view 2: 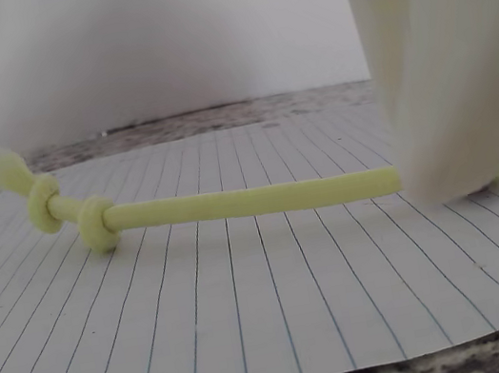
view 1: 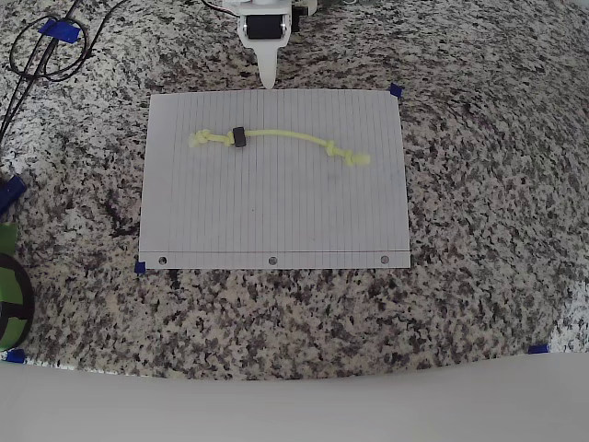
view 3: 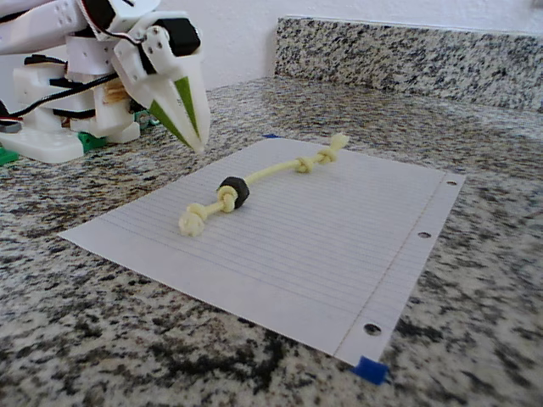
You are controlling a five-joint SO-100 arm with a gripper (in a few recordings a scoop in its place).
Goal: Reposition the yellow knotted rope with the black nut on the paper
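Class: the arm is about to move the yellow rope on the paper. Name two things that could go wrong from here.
1. The black nut sits loose on the yellow rope beside one end's knots; lifting that end higher might let it slide along.
2. The pincer hangs shut at the paper edge; dragging the rope could shift the sheet, though tape holds its corners.

Speckled granite counter [view 1: 479, 239]; blue tape squares [view 3: 371, 370] mark it; black cables [view 1: 41, 46] coil at overhead-view upper left.

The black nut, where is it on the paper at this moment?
In the overhead view the black nut sits on the yellow knotted rope near its left knots, in the upper left part of the paper, just below the hand.
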